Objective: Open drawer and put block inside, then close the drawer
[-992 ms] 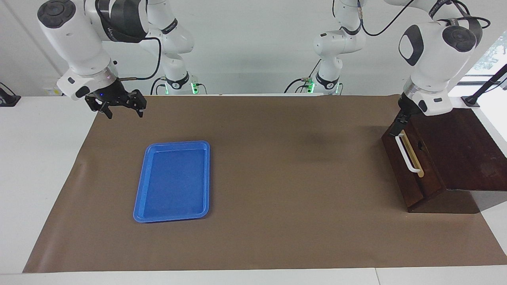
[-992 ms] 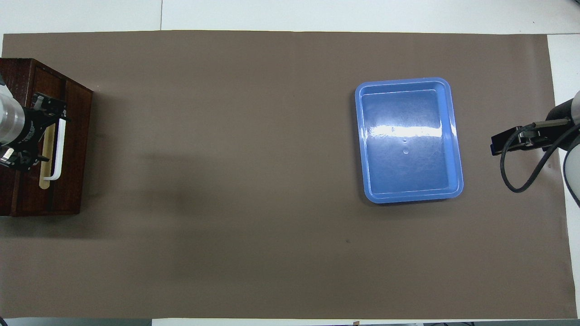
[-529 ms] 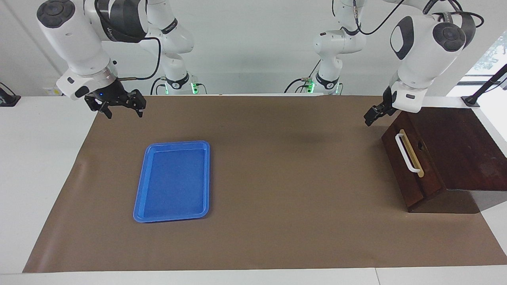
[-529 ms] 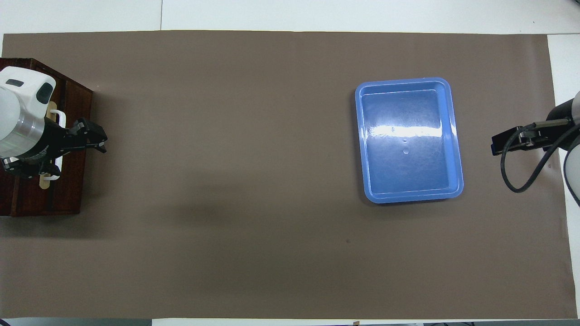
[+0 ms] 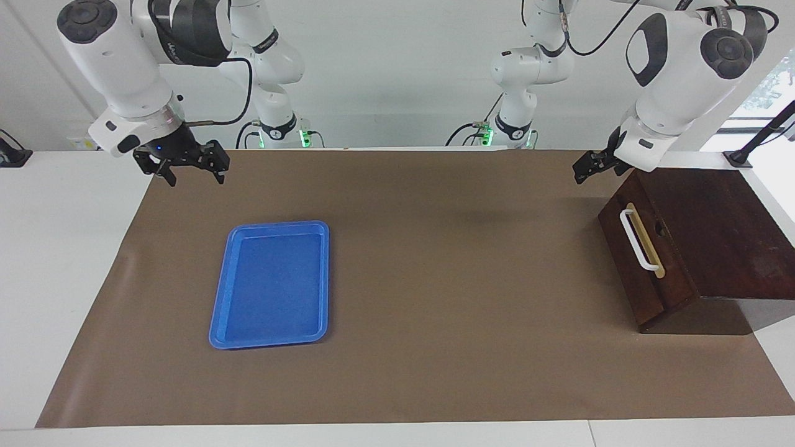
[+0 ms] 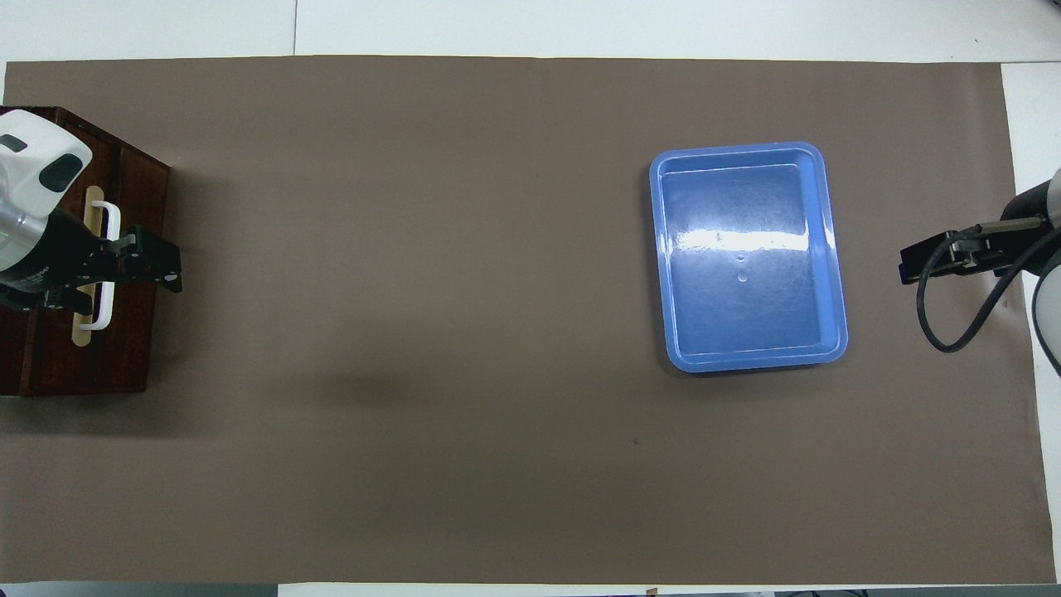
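Note:
The dark wooden drawer (image 5: 640,273) is shut in its box at the left arm's end of the table, and its white bar handle (image 5: 640,242) faces the table's middle. In the overhead view the drawer (image 6: 133,332) and handle (image 6: 108,249) show too. My left gripper (image 5: 587,170) hangs open and empty in the air beside the box corner nearest the robots, off the handle; from overhead it (image 6: 170,267) lies over the drawer's front edge. My right gripper (image 5: 194,178) waits open and empty over the mat's edge at the right arm's end. No yellow block is in view.
An empty blue tray (image 5: 271,284) lies on the brown mat (image 5: 435,279) toward the right arm's end; it also shows in the overhead view (image 6: 746,315). The box top (image 5: 720,230) is flat behind the drawer front.
My left gripper has risen a little and drawn back slightly toward the robots. The drawer stays shut. The right arm has not moved.

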{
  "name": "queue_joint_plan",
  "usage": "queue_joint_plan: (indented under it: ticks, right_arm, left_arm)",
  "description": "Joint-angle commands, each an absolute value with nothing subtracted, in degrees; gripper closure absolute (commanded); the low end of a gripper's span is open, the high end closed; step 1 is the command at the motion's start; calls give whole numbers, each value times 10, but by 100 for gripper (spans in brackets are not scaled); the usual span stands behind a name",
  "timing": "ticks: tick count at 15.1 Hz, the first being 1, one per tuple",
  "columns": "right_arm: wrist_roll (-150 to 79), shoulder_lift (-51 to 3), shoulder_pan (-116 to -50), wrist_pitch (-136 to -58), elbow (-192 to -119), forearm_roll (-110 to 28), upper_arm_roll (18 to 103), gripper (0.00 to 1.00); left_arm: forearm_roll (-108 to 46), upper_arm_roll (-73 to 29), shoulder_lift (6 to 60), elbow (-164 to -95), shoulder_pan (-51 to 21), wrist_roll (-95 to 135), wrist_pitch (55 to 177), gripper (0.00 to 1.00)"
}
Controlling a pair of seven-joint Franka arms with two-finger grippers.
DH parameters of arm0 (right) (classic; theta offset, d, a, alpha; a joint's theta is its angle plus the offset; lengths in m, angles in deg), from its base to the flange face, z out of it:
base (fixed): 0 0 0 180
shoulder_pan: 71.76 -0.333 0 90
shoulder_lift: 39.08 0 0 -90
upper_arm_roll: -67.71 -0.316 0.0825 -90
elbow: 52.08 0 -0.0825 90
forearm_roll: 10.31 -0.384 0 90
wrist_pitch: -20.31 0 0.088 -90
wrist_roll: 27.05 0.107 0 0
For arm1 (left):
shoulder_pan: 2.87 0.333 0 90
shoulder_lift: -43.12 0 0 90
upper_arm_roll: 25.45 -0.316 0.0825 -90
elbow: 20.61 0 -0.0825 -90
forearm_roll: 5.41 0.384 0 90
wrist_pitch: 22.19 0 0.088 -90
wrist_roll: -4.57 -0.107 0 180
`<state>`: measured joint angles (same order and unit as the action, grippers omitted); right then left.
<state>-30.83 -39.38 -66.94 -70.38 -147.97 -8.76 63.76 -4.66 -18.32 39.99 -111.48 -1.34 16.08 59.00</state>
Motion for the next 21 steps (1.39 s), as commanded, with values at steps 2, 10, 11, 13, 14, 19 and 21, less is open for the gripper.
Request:
queue_joint_plan:
  ticks: [2, 10, 11, 13, 14, 19, 21]
  right_arm:
    - [-317, -393, -677, -701, -1474, -96, 650, 0]
    - [-317, -393, -682, -702, -1471, -95, 654, 0]
    - [-317, -393, -682, -703, -1471, -95, 653, 0]
    - [-317, -393, -682, -703, -1471, -95, 652, 0]
    - [-317, -393, -682, -703, -1471, -95, 652, 0]
    - [-318, -393, -682, -705, -1471, -96, 651, 0]
    - [-318, -393, -682, -704, -1471, -95, 651, 0]
  left_arm:
    - [-37, -186, 389, -1085, -26, 148, 568, 0]
    - [-41, -193, 390, -1088, -25, 116, 582, 0]
    - [-41, -193, 391, -1089, -24, 116, 587, 0]
    - [-43, -194, 394, -1092, -23, 117, 591, 0]
    - [-46, -194, 394, -1092, -21, 120, 591, 0]
    - [-69, -202, 395, -1090, -18, 123, 616, 0]
    - [-69, -202, 395, -1092, -18, 124, 614, 0]
